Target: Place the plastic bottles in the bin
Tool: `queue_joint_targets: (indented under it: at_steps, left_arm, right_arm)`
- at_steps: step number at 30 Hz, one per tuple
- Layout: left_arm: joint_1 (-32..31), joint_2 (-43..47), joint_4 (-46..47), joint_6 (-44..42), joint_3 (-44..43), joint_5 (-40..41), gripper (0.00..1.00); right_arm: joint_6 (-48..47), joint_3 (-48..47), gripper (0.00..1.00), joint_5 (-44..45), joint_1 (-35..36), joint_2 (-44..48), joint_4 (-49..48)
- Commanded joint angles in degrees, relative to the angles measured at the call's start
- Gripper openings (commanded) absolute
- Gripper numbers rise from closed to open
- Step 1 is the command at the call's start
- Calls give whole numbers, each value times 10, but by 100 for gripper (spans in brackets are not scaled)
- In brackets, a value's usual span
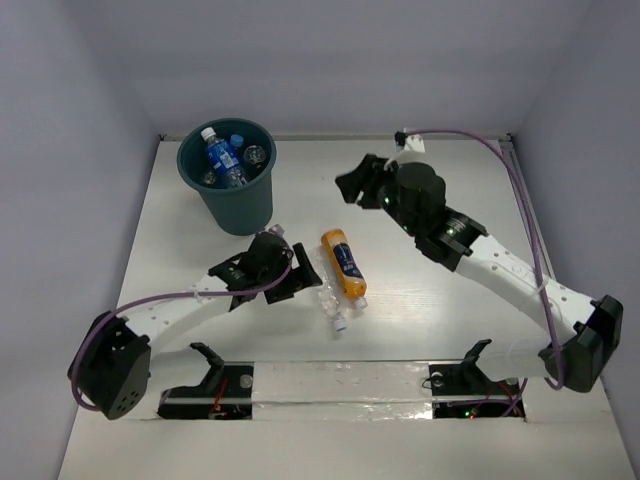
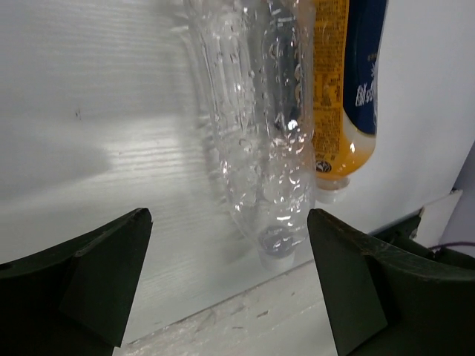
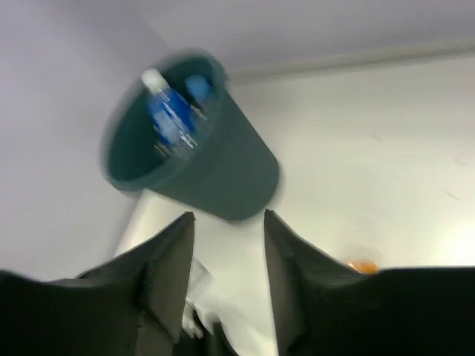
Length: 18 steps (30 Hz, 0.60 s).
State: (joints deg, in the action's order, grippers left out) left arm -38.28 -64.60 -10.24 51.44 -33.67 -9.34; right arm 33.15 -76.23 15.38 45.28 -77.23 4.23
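Bottles left on the white table (image 1: pixel 420 310): I count two, lying side by side near the middle. One is an orange plastic bottle with a dark label (image 1: pixel 343 264); the other is a clear crinkled plastic bottle (image 1: pixel 330 303), touching or just beside its left flank, and both caps point toward the arm bases. The left gripper (image 1: pixel 308 270) sits low just left of this pair. In the left wrist view its jaws are spread wide with the clear bottle lying ahead between the finger lines, and neither finger touches it. The dark teal round plastic bin (image 1: pixel 245 205) stands upright at the far left of the table, well apart from the two loose bottles. Inside it I see a clear bottle with a blue label and white cap (image 1: pixel 222 158), plus more bottle tops, one of them blue. The right gripper (image 1: pixel 352 183) hangs in the air right of the bin, facing it. Its fingers are partly apart with nothing between them, though the right wrist view is blurred.
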Motion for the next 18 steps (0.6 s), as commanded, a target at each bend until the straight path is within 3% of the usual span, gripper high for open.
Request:
queue_joint_targets:
  at_steps: [1, 3, 6, 13, 18]
  left_arm:
    - [-4, -28, 36, 9, -52, 41, 85]
    - [-4, -53, 44, 14, -60, 48, 86]
    - [-4, -82, 58, 22, -72, 56, 87]
    - [-4, -159, 77, 22, -96, 66, 87]
    - [-4, -214, 88, 21, -97, 83, 81]
  right_arm:
    - [-20, 113, 61, -71, -9, 24, 74]
    - [-18, 169, 78, -95, -16, 47, 81]
    - [-15, 205, 86, -133, -33, 52, 79]
    - [-32, 236, 90, -192, -78, 25, 75]
    - [-61, 189, 95, -222, -95, -40, 90]
